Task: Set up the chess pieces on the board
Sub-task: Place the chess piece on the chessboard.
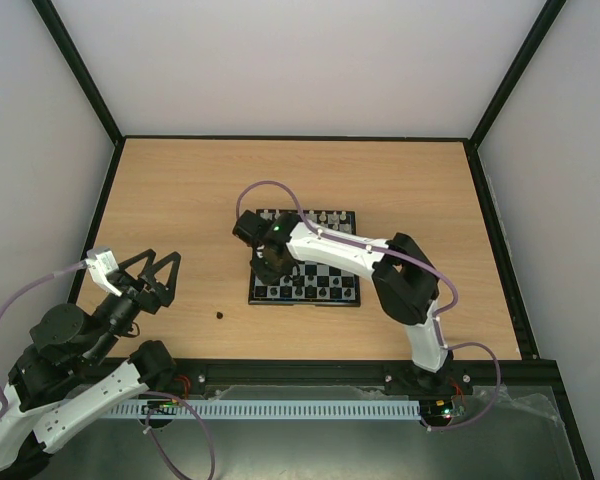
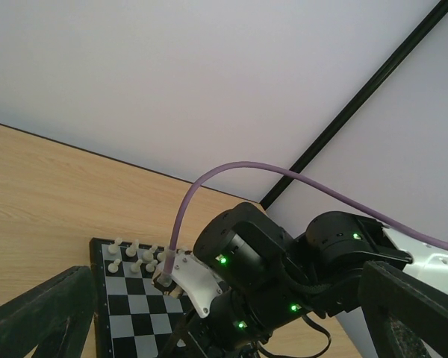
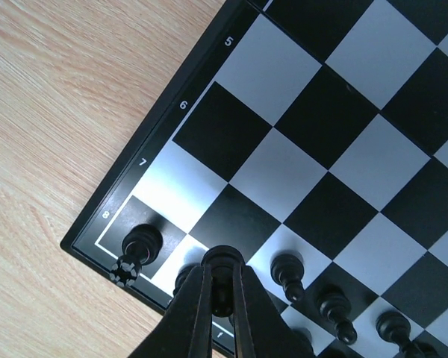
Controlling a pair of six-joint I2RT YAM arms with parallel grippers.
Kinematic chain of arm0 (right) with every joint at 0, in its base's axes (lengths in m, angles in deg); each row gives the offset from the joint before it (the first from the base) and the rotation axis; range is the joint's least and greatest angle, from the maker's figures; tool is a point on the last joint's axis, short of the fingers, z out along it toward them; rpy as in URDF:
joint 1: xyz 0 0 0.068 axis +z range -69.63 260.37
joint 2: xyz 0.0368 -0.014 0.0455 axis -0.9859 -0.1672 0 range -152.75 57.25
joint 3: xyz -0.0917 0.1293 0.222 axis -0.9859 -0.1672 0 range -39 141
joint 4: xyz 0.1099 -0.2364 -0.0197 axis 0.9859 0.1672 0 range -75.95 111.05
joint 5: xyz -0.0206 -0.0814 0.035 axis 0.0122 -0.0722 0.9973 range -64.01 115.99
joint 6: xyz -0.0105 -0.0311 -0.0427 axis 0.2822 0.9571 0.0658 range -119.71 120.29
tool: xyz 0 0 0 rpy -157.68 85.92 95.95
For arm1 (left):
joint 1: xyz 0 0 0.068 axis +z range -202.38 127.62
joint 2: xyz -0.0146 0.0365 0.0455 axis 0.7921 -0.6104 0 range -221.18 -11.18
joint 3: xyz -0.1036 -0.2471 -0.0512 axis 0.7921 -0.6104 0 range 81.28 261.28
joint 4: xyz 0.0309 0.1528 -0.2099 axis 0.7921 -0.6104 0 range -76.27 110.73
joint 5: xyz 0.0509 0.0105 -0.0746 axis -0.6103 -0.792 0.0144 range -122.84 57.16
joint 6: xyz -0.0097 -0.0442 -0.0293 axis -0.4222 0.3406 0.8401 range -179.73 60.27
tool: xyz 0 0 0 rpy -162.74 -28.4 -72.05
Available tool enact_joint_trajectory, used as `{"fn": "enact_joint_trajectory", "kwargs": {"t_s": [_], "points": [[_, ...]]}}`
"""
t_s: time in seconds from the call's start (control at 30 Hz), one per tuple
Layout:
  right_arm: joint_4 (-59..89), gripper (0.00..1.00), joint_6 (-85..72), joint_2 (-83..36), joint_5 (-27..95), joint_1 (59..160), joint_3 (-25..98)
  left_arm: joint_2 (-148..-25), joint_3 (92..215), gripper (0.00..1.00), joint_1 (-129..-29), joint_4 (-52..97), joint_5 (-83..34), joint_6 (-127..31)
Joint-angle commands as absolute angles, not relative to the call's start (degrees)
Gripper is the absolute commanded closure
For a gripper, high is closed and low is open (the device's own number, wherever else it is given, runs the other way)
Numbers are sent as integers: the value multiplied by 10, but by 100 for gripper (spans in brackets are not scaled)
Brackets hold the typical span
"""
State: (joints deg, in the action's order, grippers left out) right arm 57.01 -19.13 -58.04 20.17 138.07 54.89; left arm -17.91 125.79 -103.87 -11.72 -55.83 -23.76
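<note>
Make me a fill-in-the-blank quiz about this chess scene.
The right gripper is shut on a ___ chess piece. The left gripper, off the board, is not shut but ___. In the top view, one stray piece lies on the table, ___ of the board.
Missing: black; open; left.

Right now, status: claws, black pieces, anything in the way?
Right claw shut on black piece by board corner. Left claw open, off the board. One stray piece on table left of board. Neighbouring pieces close beside the grip.
</note>
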Motion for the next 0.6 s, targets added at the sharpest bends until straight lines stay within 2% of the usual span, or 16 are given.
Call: {"fn": "enact_joint_trajectory", "kwargs": {"t_s": [0.0, 0.57], "points": [[576, 99, -183, -603, 204, 1375, 539, -178, 1254, 1, -1042, -99, -559, -246], [569, 98, -181, -633, 204, 1368, 536, -179, 1254, 1, -1042, -99, -560, -246]]}}
